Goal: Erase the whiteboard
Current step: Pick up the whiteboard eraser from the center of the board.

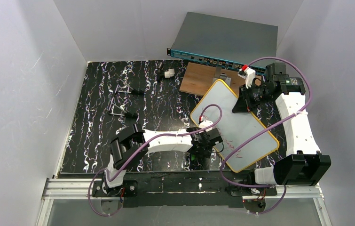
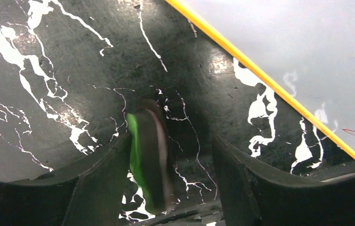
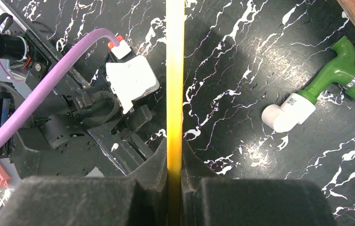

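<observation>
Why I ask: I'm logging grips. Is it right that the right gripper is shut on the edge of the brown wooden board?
Not quite. The right gripper is shut, but on the yellow rim of the whiteboard, not on the brown wooden board. The right wrist view shows that rim pinched between its fingers.

White rectangular whiteboard (image 1: 246, 129), yellow-orange rim
Set diagonally, right of centre; red writing (image 1: 234, 147) near its near end.
</observation>
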Available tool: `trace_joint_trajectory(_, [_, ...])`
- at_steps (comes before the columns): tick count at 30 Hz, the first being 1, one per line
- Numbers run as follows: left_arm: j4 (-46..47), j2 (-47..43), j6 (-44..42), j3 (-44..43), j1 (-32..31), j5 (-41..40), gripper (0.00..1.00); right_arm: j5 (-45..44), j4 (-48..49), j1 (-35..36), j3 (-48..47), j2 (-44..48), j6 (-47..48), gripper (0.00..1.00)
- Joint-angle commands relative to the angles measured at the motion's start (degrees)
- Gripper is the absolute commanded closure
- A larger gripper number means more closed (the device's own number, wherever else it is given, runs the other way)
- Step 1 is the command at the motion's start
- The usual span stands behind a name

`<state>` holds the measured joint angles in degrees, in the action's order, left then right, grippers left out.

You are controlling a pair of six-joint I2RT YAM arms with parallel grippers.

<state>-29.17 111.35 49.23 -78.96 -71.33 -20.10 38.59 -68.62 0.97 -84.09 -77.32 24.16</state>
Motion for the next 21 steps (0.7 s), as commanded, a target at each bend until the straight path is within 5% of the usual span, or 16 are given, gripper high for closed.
trace_joint_trajectory(1, [-5.4, 0.1, 1.4, -2.8, 0.2, -2.7, 0.39, 3.9, 2.7, -0.2, -0.6, 1.2, -0.1, 0.99])
trace_joint_trajectory(21, [0.9, -6.3, -4.8, 1.5, 0.2, 8.0, 0.41, 4.7, 2.2, -0.2, -0.9, 0.8, 0.4, 0.99])
